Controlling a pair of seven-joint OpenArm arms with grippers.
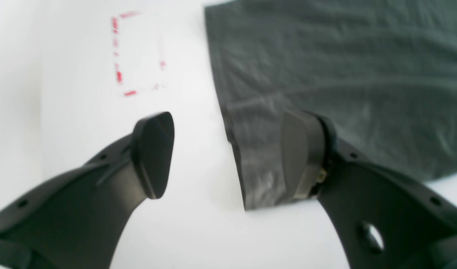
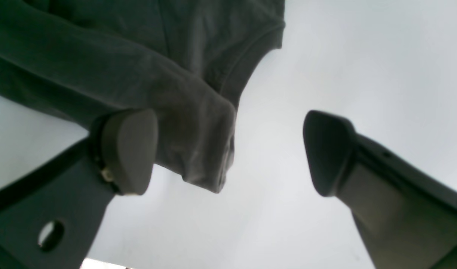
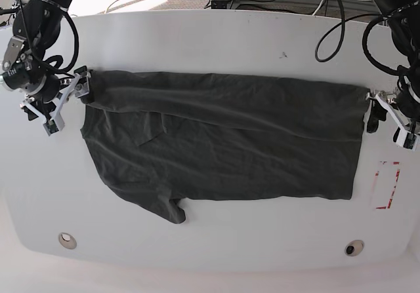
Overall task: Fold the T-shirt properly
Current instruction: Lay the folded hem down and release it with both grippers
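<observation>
You have the T-shirt [image 3: 223, 142] spread across the white tabletop [image 3: 216, 40], folded lengthwise, one sleeve [image 3: 172, 209] pointing toward the near edge. A red dashed rectangle [image 3: 387, 185] lies just beyond the shirt's right edge. Two round fittings [image 3: 66, 240] sit near the front edge; cables [image 3: 328, 18] hang at the far side. The left pincer [image 1: 228, 157] stands released, both pads well above the shirt's corner. The right pincer [image 2: 228, 153] stands released beside the far-left corner. Bare tabletop surrounds the shirt.

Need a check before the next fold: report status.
Left gripper open, right gripper open, both above shirt corners. Dark charcoal-grey cloth T-shirt flat on white table, far edge folded over. Nothing obstructing.
</observation>
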